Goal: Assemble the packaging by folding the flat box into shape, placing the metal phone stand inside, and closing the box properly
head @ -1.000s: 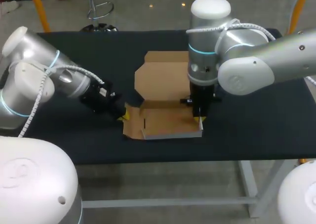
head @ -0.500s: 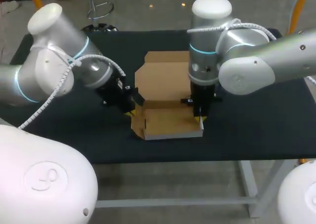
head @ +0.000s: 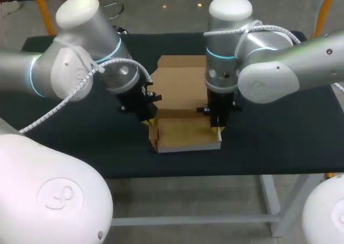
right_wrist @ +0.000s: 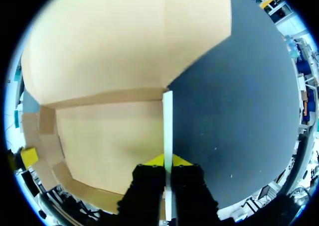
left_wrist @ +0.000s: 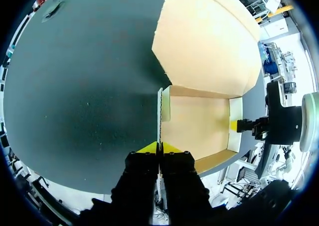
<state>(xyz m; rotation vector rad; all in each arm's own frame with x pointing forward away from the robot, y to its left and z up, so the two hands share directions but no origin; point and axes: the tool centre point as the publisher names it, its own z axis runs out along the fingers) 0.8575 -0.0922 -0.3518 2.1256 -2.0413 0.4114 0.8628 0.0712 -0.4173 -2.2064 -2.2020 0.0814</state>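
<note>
At the table's [head: 279, 142] middle, the left gripper [left_wrist: 159, 147] pinches one side wall of the box [left_wrist: 199, 126], and the right gripper [right_wrist: 168, 160] pinches the opposite wall; from overhead both grips are mostly covered.

- In the head view, the left gripper [head: 151, 122], at the left wall of the brown cardboard box [head: 185, 135], is almost wholly hidden under its own black wrist. Only a sliver of yellow shows.
- The right gripper [head: 217, 128], at the box's right wall, is likewise mostly covered by its wrist.
- Both arms cover the side edges of the box's open lid [head: 177, 85].
- In the left wrist view, the lid's far corner is cut off.
- In the right wrist view, the lid's far part is cut off, and the box's front wall is partly hidden behind the gripper.
</note>
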